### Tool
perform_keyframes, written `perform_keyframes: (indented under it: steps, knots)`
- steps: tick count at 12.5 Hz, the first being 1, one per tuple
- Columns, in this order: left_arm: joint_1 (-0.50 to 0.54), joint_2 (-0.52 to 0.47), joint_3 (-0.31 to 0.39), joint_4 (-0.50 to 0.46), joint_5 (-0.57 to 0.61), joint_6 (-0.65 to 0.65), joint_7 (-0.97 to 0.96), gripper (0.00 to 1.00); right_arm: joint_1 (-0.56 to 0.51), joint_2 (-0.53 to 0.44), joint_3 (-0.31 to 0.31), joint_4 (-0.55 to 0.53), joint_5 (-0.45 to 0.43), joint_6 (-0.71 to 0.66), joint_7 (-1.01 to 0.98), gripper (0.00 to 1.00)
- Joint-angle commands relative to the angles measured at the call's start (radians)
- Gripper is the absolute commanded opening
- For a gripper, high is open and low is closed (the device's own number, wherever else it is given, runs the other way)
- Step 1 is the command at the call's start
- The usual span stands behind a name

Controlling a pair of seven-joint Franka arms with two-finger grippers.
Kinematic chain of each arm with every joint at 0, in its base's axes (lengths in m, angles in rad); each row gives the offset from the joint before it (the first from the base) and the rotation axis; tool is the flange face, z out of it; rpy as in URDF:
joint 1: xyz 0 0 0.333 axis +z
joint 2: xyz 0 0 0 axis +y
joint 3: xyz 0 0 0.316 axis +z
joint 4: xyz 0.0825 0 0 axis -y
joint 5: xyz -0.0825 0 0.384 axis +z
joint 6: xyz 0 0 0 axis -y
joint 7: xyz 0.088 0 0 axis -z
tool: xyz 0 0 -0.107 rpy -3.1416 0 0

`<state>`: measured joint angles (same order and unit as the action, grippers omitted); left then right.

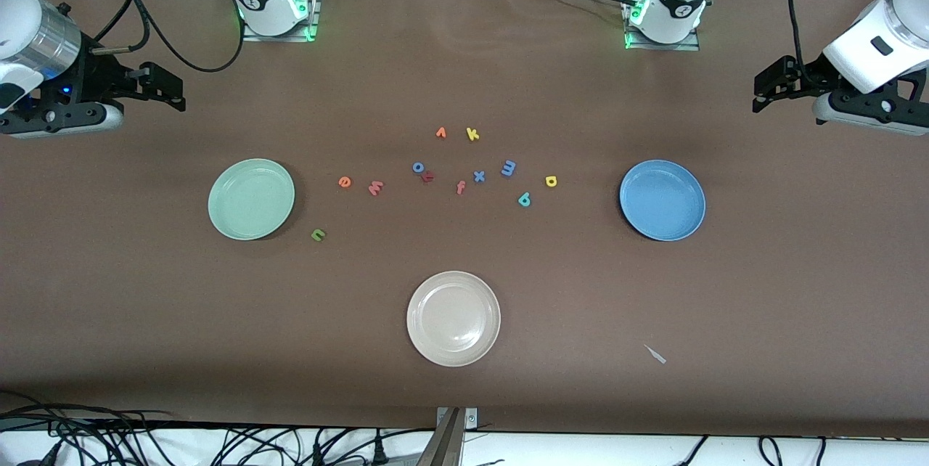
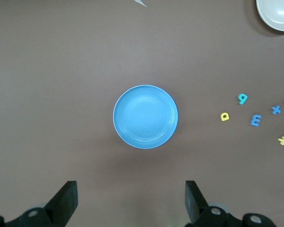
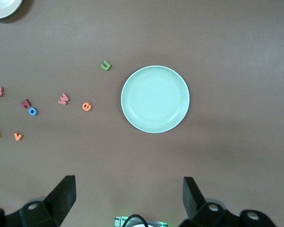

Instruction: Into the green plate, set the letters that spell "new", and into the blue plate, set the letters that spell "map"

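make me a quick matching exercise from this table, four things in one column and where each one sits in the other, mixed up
1. green "n"
2. yellow "a"
3. cream plate
4. orange "e"

A. nearest the front camera of all
B. beside the blue plate
C. next to the pinkish-red "w"
D. just off the green plate, toward the front camera

Pairs: 1-D, 2-B, 3-A, 4-C

White arms with black joint bands, black fingers (image 2: 66,201), black cables, green base lights.

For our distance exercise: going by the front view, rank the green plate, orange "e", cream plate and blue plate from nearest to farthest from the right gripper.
1. green plate, at the right arm's end, nearest the right gripper.
2. orange "e", beside it, toward the middle.
3. cream plate, nearest the camera.
4. blue plate, at the left arm's end.
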<state>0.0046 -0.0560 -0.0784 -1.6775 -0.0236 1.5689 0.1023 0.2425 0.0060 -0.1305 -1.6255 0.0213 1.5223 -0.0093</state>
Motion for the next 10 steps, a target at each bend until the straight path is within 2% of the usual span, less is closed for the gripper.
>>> perform_keyframes:
  steps: [1,10]
  knots:
    - [0.003,0.007,-0.004,0.022,0.005,-0.018,-0.003,1.00,-0.003,-0.001,-0.003,0.016,-0.009,-0.010,-0.017,1.00]
    - [0.003,0.007,-0.004,0.022,0.005,-0.018,-0.003,1.00,-0.003,-0.001,-0.011,0.018,-0.023,-0.028,-0.012,1.00]
